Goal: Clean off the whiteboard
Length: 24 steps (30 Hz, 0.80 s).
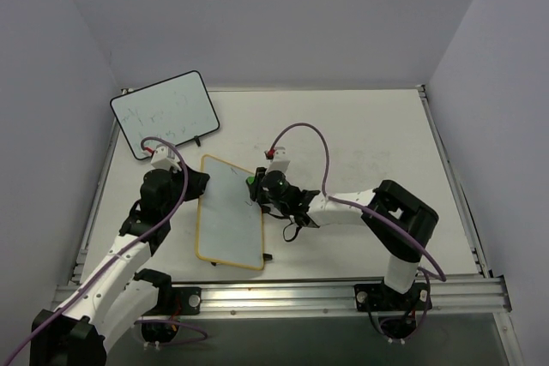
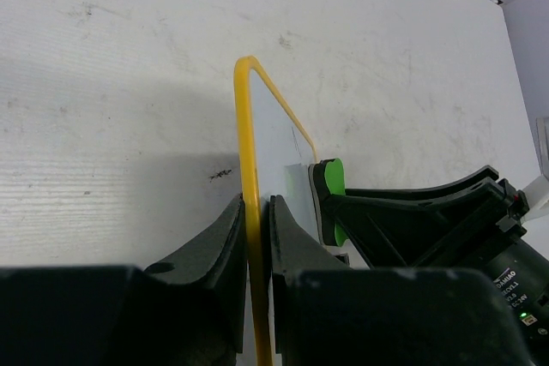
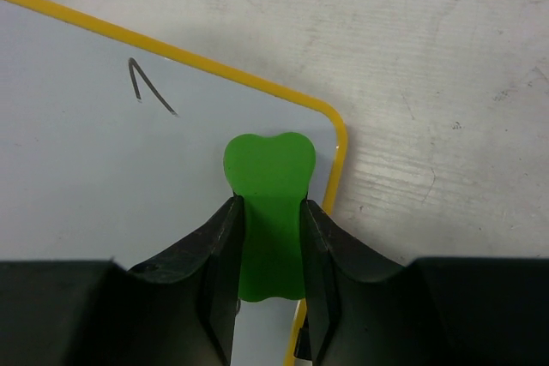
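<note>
The whiteboard [image 1: 225, 216], yellow-rimmed, is in the middle of the table, between the two arms. My left gripper [image 1: 200, 186] is shut on its left rim; the left wrist view shows the yellow rim [image 2: 248, 152] edge-on between the jaws of the gripper [image 2: 256, 216]. My right gripper [image 1: 257, 188] is shut on a green eraser [image 3: 268, 165], which presses on the board face [image 3: 94, 186] near its rounded corner. A short black stroke [image 3: 151, 88] is on the board, left of the eraser. The eraser [image 2: 331, 183] also shows in the left wrist view.
A black-rimmed whiteboard [image 1: 163, 115] with faint marks lies at the back left, close to the left arm. White walls close in on the table on both sides and at the back. A metal rail [image 1: 283, 297] runs along the near edge.
</note>
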### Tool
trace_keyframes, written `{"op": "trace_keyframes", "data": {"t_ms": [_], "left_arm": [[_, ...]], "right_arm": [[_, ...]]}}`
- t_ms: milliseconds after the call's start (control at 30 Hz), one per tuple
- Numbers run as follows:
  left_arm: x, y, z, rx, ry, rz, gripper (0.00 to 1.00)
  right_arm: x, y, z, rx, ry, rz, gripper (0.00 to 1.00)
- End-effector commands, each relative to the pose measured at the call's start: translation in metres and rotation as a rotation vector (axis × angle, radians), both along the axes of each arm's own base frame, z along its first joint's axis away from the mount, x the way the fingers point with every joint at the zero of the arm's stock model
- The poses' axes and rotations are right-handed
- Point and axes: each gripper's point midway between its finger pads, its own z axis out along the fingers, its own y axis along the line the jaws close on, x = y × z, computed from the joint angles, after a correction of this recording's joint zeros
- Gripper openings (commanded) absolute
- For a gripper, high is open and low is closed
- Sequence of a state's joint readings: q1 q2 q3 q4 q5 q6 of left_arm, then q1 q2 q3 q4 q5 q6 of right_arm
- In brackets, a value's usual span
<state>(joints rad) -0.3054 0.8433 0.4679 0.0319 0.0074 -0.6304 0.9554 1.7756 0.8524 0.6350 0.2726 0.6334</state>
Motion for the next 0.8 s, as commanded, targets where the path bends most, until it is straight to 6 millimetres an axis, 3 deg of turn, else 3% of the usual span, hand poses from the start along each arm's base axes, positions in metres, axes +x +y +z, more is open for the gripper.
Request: {"op": "trace_keyframes", "data": {"t_ms": [0,200,433,767], "left_arm": [[-0.002,-0.006,0.006,0.035,-0.049,-0.055,0.02],[-0.003,-0.005,0.009,0.038,-0.076,-0.059,0.02],[-0.003,-0.008,0.012,0.039,-0.115,-0.078,0.02],[-0.005,-0.01,0.025,0.042,-0.224,-0.101,0.02]], "right_arm": [[-0.003,0.025,0.018,-0.009,-0.015,0.067,0.0],[0.002,0.06,0.046,0.014,-0.048,0.135,0.0],[-0.008,0.088,0.055,0.014,-0.053,0.19,0.0],[0.005,0.059,0.035,-0.028,-0.012,0.11,0.0]]}}
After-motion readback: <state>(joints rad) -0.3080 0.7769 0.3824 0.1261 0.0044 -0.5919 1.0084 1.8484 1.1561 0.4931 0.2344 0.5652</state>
